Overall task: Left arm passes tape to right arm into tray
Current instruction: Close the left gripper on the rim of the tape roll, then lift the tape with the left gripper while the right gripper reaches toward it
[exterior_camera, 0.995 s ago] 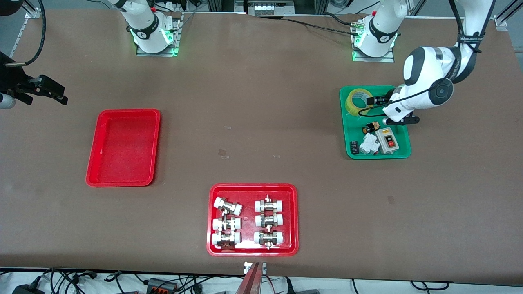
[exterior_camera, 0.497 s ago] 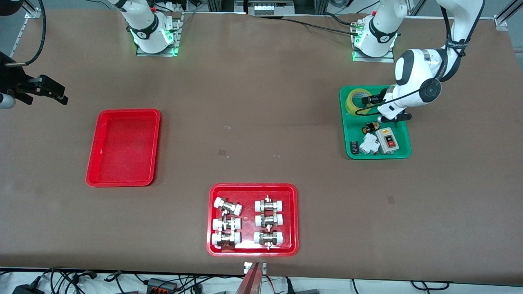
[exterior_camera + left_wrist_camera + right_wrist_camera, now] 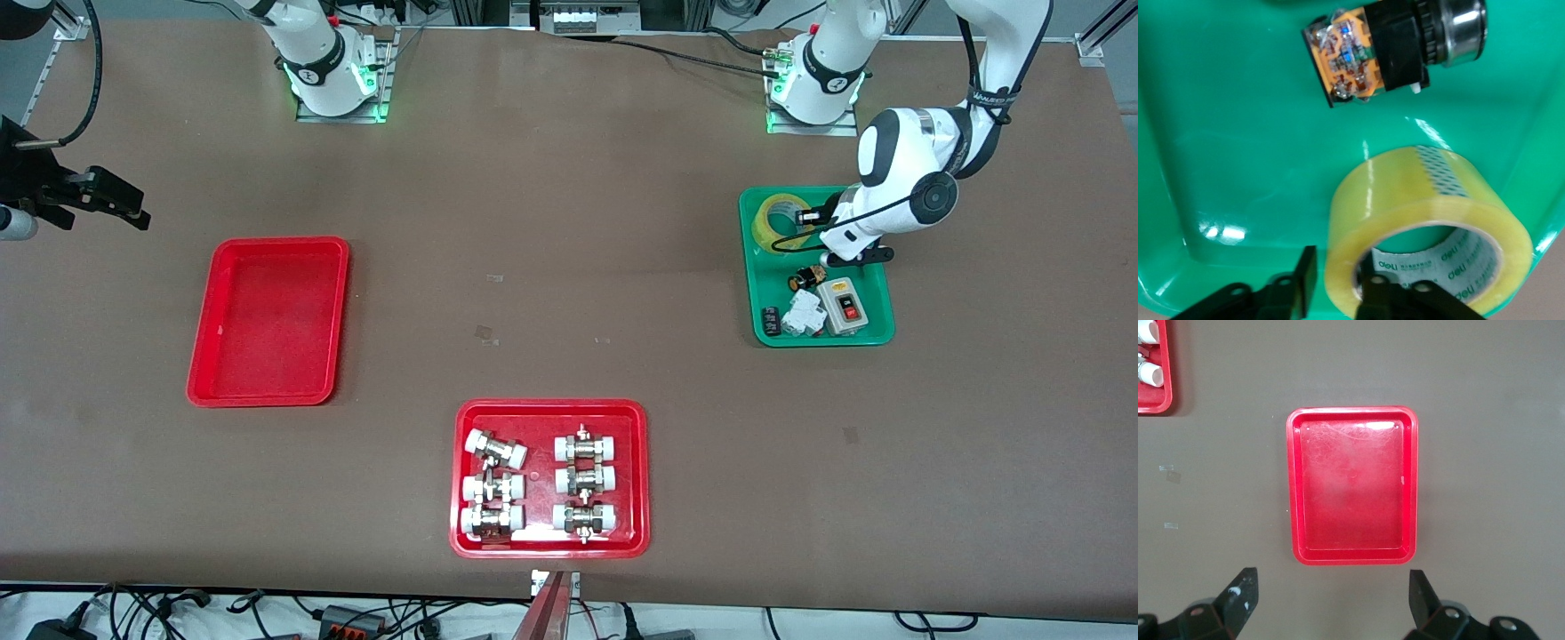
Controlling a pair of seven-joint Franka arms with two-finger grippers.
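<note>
The yellow tape (image 3: 763,227) lies flat in the green tray (image 3: 880,333), at the end farther from the front camera. My left gripper (image 3: 807,218) is down at it and closing. In the left wrist view, my left gripper (image 3: 1336,280) straddles the wall of the tape (image 3: 1418,193), one finger in the core hole and one outside with a small gap. The plain red tray (image 3: 268,242) lies empty toward the right arm's end. My right gripper (image 3: 120,203) waits open and empty above the table; in the right wrist view it (image 3: 1331,597) is beside the red tray (image 3: 1351,487).
The green tray also holds a black and orange component (image 3: 805,278), which also shows in the left wrist view (image 3: 1365,57), a grey switch box (image 3: 843,305) and white parts (image 3: 803,313). A wider red tray (image 3: 549,407) of metal fittings lies near the front edge.
My left arm has swung in and lowered its gripper onto the tape's wall. The tape has not moved. The right arm has barely shifted.
</note>
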